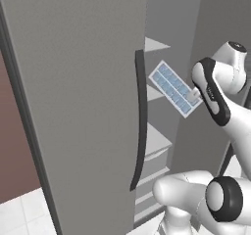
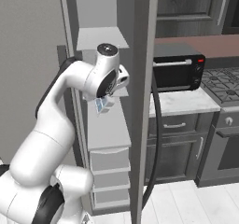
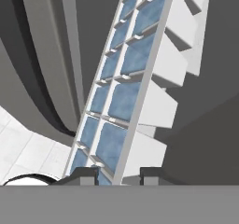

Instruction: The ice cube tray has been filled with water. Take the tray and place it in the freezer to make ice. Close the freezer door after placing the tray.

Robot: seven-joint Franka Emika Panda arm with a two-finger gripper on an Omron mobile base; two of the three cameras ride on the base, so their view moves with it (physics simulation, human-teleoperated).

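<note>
The gripper (image 1: 196,96) is clamped on one short end of the ice cube tray (image 1: 171,87), its fingers (image 3: 84,176) closed on the tray's rim. The tray is held in the air, tilted, with its free end raised and pointing into the opening of the freezer (image 1: 166,13). In the left base view the tray sits between the closed neighbouring door (image 1: 73,106) at the left and the open freezer door on the right, level with the white shelves (image 1: 156,141). It touches no shelf that can be seen. The water (image 3: 123,99) appears as pale blue glossy squares in two rows of cells; the hand view looks along the tray's length from the gripped end. The closed door's dark curved handle (image 1: 140,121) runs vertically just left of the tray. In the right base view the white arm (image 2: 60,106) reaches into the open compartment, and a corner of the tray shows below the wrist, above a wide white shelf and the stacked drawers (image 2: 109,171). To the right of the freezer, a black toaster oven (image 2: 177,71) stands on a pale bench (image 2: 182,104), with a stove top (image 2: 221,85) further right and dark wood-grain cabinets (image 2: 186,3) above.
</note>
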